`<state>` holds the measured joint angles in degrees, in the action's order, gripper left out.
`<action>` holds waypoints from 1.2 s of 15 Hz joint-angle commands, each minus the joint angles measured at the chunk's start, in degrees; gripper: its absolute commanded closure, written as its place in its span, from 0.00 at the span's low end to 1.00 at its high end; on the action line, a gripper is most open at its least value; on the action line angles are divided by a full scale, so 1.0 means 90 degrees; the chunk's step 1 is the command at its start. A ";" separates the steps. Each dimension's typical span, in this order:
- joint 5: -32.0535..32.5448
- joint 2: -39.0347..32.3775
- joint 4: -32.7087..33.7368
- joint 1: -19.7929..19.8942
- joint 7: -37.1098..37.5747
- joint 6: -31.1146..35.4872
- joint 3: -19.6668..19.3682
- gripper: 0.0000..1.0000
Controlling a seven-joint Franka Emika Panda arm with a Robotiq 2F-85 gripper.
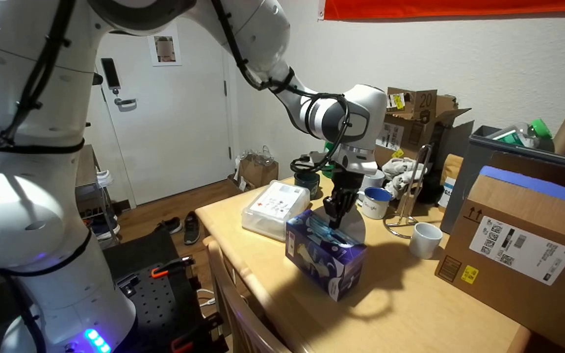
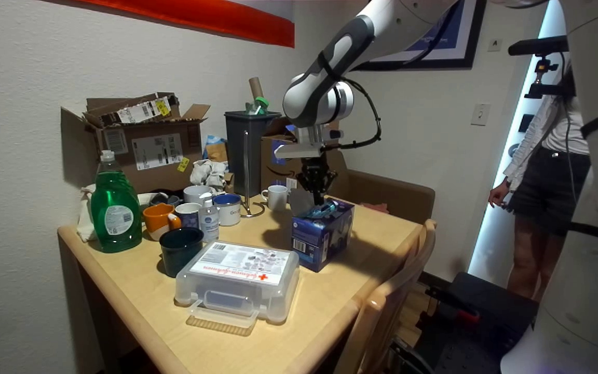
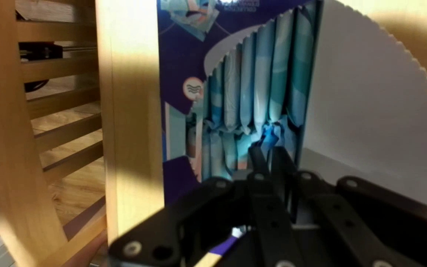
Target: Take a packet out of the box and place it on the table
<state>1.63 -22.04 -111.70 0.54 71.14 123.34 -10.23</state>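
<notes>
The claw [image 3: 269, 152] points down into the open top of the box [image 1: 321, 257], its two fingers close together with a narrow gap showing; I cannot tell whether they are clamped on anything. Just at their tips is a crinkled blue packet [image 3: 271, 136], inside the box among two rows of others, the claw hiding part of one row.

The box's white flap [image 3: 358, 96] is raised near the claw, a wall along one long side of the box. Along the opposite side, past the edge of the tabletop [image 1: 424, 314] that carries the box, is a chair [image 3: 4, 129]. A clear case [image 2: 247, 265] crowds one end of the box; whether the two touch I cannot tell.

On the flap side of the box are a white mug [image 1: 425, 240], a blue-rimmed mug [image 1: 375, 203] and a metal stand [image 2: 247, 171]. Farther from the box that way are a big carton [image 1: 513, 274] and a grey bin [image 2: 236, 156]. Out toward the box's case end, in an exterior view, are a dark mug [image 2: 179, 252], a pump bottle [image 2: 209, 221], an orange mug [image 2: 159, 221] and a green bottle [image 2: 114, 202], the last farthest from the box.
</notes>
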 commanded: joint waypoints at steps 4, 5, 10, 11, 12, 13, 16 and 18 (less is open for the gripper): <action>-0.0364 -0.0063 0.0003 0.0198 -0.0415 -0.0114 0.0110 0.88; -0.0400 -0.0071 0.0011 0.0204 -0.0477 -0.0130 0.0107 0.90; -0.0467 -0.0107 0.0072 0.0230 -0.0566 -0.0162 0.0087 0.64; -0.0465 -0.0103 0.0078 0.0228 -0.0562 -0.0169 0.0086 0.62; -0.0451 -0.0091 0.0077 0.0223 -0.0563 -0.0169 0.0083 0.62; -0.0452 -0.0094 0.0087 0.0226 -0.0564 -0.0174 0.0082 0.77; -0.0461 -0.0122 0.0108 0.0236 -0.0568 -0.0186 0.0081 0.84; -0.0472 -0.0148 0.0121 0.0247 -0.0567 -0.0193 0.0080 0.86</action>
<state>-1.35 -23.17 -111.62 1.94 67.60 123.27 -9.92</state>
